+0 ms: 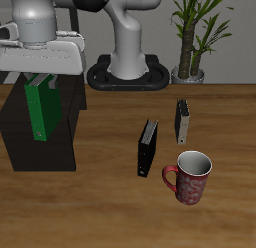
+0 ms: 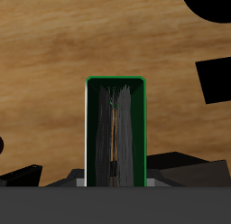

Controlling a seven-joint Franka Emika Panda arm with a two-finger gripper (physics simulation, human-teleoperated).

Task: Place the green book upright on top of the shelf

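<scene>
My gripper (image 1: 42,82) is shut on the green book (image 1: 40,112) and holds it upright by its upper edge. The book hangs in front of the shelf (image 1: 20,132), a low dark cabinet near the table's edge. In the exterior view the book's lower end overlaps the shelf's front; I cannot tell whether they touch. In the wrist view the green book (image 2: 115,128) shows end-on between the jaws, with its dark grey pages facing the camera and the wooden table beyond it.
A black book (image 1: 147,149) and a grey book (image 1: 182,120) stand upright mid-table. A red patterned mug (image 1: 188,177) sits nearer the front edge. The robot base (image 1: 130,72) and a potted plant (image 1: 192,37) are at the back.
</scene>
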